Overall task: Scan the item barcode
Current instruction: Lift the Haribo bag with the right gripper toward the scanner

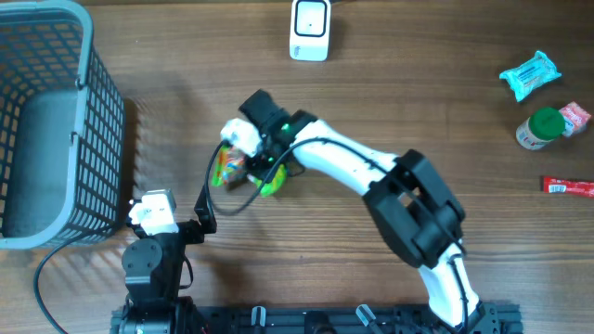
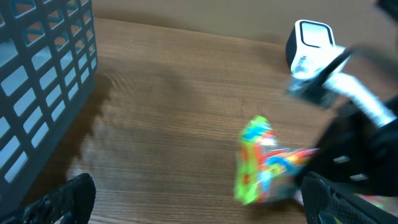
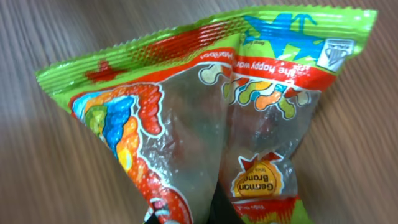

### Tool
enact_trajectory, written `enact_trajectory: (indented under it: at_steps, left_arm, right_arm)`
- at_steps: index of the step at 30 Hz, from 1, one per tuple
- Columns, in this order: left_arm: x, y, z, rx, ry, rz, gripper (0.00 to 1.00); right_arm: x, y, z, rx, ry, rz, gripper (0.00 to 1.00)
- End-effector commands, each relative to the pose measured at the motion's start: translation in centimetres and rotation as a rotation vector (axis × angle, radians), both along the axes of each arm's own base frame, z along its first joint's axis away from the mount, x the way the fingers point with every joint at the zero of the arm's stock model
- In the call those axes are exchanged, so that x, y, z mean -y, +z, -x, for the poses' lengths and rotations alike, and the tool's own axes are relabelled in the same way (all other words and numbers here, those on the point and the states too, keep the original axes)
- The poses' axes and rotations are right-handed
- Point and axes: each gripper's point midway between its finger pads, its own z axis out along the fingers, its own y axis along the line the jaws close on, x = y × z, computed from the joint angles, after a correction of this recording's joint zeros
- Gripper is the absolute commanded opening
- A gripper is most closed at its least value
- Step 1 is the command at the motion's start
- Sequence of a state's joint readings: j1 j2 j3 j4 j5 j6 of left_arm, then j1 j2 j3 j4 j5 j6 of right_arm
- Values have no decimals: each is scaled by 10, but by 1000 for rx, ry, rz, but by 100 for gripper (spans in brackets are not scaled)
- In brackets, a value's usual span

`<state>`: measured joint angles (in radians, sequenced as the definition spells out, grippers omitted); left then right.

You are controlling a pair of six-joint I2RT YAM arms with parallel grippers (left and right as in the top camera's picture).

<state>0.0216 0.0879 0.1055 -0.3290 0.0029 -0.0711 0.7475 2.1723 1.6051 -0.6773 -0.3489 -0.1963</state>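
Right gripper (image 1: 239,163) clamped shut on gummy candy bag (image 1: 225,170), mid-table; overhead shows barcode scanner (image 1: 310,28) well apart; right wrist view shows creased clear pouch, green-orange print; left gripper (image 1: 204,213) wide open, empty.

On the table (image 1: 418,93), the basket (image 1: 102,102) fills the far left corner and the scanner (image 1: 310,30) stands at the middle of the far edge. The candy bag (image 1: 227,167) is left of centre, between the basket and the table's middle. Along the right edge, a wrapped packet (image 1: 530,75) lies farthest back, then a bottle (image 1: 541,128) with a small sachet (image 1: 575,116) just beside it on the right, then a flat sachet (image 1: 568,187) nearest.
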Motion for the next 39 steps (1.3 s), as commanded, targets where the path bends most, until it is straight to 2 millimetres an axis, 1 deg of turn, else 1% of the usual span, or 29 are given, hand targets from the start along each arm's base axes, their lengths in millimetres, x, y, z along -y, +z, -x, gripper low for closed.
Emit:
enact_trajectory:
  at_steps: [1, 2, 4, 5, 7, 8, 9, 11, 13, 14, 15, 17, 19, 21, 22, 23, 24, 25, 26, 28, 29, 31, 32, 35, 36, 38, 39]
  left_arm:
    - [3, -1, 0, 1, -19, -11, 100]
    - [3, -1, 0, 1, -19, -11, 100]
    - [3, -1, 0, 1, -19, -11, 100]
    - [3, -1, 0, 1, -19, -11, 100]
    - [3, -1, 0, 1, -19, -11, 100]
    - [3, -1, 0, 1, -19, -11, 100]
    - [3, -1, 0, 1, -19, -11, 100]
    - [3, -1, 0, 1, -19, -11, 100]
    - [3, -1, 0, 1, -19, -11, 100]
    - [3, -1, 0, 1, -19, -11, 100]
    - [3, -1, 0, 1, -19, -11, 100]
    - [3, -1, 0, 1, -19, -11, 100]
    - [3, -1, 0, 1, -19, -11, 100]
    - [3, -1, 0, 1, -19, -11, 100]
    - [3, -1, 0, 1, -19, -11, 100]
    - [3, -1, 0, 1, -19, -11, 100]
    - [3, -1, 0, 1, -19, -11, 100]
    - [3, -1, 0, 1, -19, -11, 100]
    - [3, -1, 0, 1, -19, -11, 100]
    - [3, -1, 0, 1, -19, -11, 100]
    - [3, -1, 0, 1, -19, -11, 100]
    - [3, -1, 0, 1, -19, -11, 100]
    - [3, -1, 0, 1, -19, -11, 100]
    - [3, -1, 0, 1, -19, -11, 100]
    - [3, -1, 0, 1, -19, -11, 100]
    - [3, -1, 0, 1, -19, -11, 100]
    - [3, -1, 0, 1, -19, -11, 100]
  right_arm:
    - [7, 101, 3, -374, -341, -236, 4]
    - [17, 121, 13, -531, -410, -271, 4]
    - [37, 142, 24, -766, -564, -262, 4]
    - [45, 148, 28, -862, -632, -249, 4]
    - [68, 155, 43, -1156, -871, -131, 4]
    - [75, 159, 49, -1266, -957, -80, 4]
    - [77, 163, 50, -1328, -995, -69, 4]
    - [80, 169, 46, -1400, -1044, -74, 5]
    - [80, 169, 42, -1416, -1078, -72, 10]
    - [78, 169, 37, -1410, -1082, -91, 9]
    - [75, 169, 30, -1384, -1064, -127, 4]
    - [71, 170, 22, -1350, -1035, -172, 5]
    - [65, 176, 14, -1324, -979, -240, 4]
    - [49, 201, -5, -1231, -764, -442, 4]
    - [42, 219, -12, -1149, -599, -565, 4]
    - [37, 236, -17, -1091, -474, -653, 4]
    - [34, 254, -18, -1023, -336, -736, 4]
    - [34, 279, -14, -915, -120, -837, 4]
    - [37, 298, -9, -802, 61, -902, 4]
    - [36, 311, -11, -673, 148, -945, 5]
    - [36, 320, -12, -573, 212, -975, 4]
    - [36, 330, -11, -451, 292, -1010, 4]
    - [37, 336, -10, -347, 357, -1038, 4]
    - [38, 345, -7, -73, 528, -1104, 4]
    - [37, 347, -5, 50, 607, -1129, 4]
    - [32, 348, 0, 240, 735, -1167, 4]
    - [28, 347, 4, 380, 830, -1193, 4]
